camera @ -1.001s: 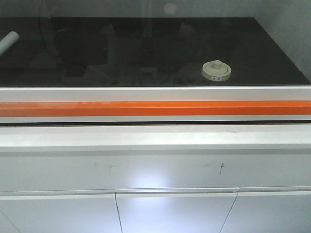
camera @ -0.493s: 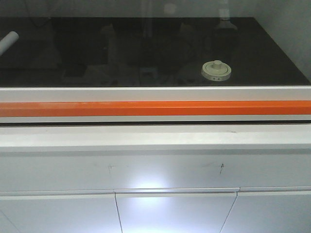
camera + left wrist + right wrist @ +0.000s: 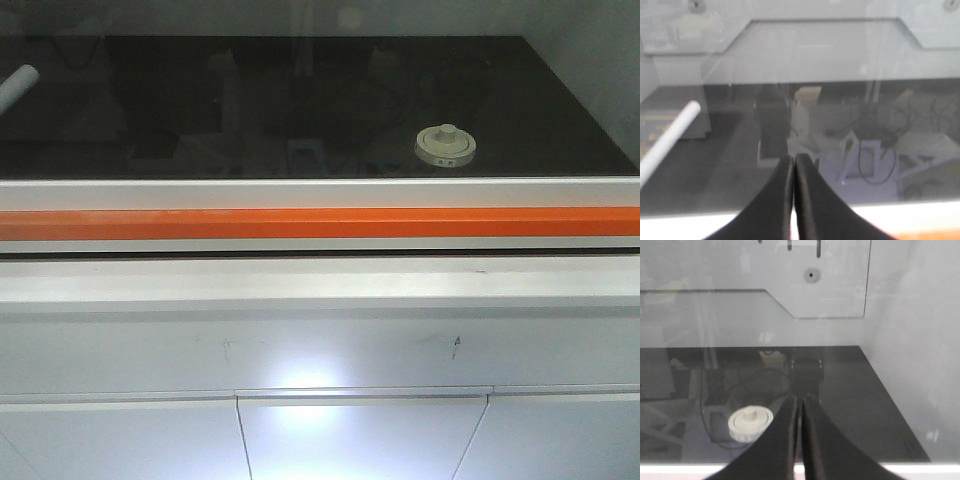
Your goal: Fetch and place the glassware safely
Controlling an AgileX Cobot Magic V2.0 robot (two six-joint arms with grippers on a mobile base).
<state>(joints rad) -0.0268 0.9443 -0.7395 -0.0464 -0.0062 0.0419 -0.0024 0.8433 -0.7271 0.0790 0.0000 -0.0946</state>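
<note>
A: What changes over the last second? Biggest thing first.

B: The white cabinet front (image 3: 360,440), black worktop (image 3: 570,110) and orange strip (image 3: 320,222) sit exactly as before in the front view. Only the dim reflections over the worktop shift. A pale glint at upper right, there half a second ago, is gone.

A: What does that mean for the task?

B: Judgement: something on the camera's side of a glass pane is moving, probably the arms. Nothing has reached the work area, so the fetch has not started.

A: The tube?

B: The white tube (image 3: 17,84) lies at the far left edge, same spot. It is not the target.

A: And the disc?

B: The low cream disc, with its central knob, lies flat on the worktop. It is right of centre, near the front edge, and unmoved across all three front frames. In the right wrist view it sits below and left of the fingertips, apart from them.

A: The grippers?

B: The left gripper (image 3: 793,165) has its fingers pressed together and holds nothing. It faces the mid-worktop, with the tube off to its left. The right gripper (image 3: 800,407) is the same, tips meeting and empty. It looks the nearer to the disc and must spread its fingers before any grasp.

A: Any writing?

B: None is legible. Two small dark marks on the disc's rim are too small to read. No brand shows.
</note>
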